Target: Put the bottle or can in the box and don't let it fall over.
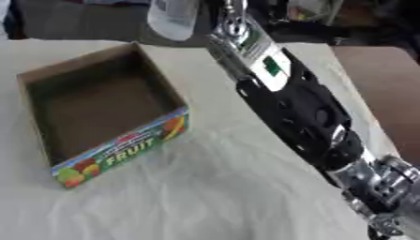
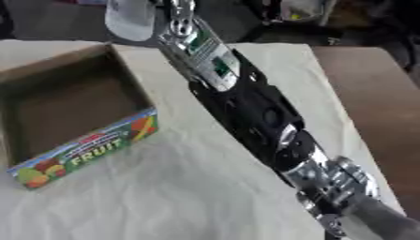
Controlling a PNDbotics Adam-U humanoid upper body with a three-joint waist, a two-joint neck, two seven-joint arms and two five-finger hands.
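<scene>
A clear bottle (image 1: 172, 18) with a pale label hangs upright at the top edge, just past the table's far side. My right hand (image 1: 232, 11) is beside it at the top edge, closed on it, and only a small part of the hand shows. My right arm (image 1: 303, 108) runs diagonally from the lower right corner up to it. The open cardboard box (image 1: 123, 152), with FRUIT printed on its front wall, stands on the left of the table with nothing inside. The bottle is beyond and to the right of the box's far corner. My left hand shows in no view.
A white cloth (image 1: 213, 197) covers the table. Bare brown tabletop (image 2: 377, 103) shows to the right of the cloth. Dark clutter (image 2: 287, 14) lies behind the table's far edge.
</scene>
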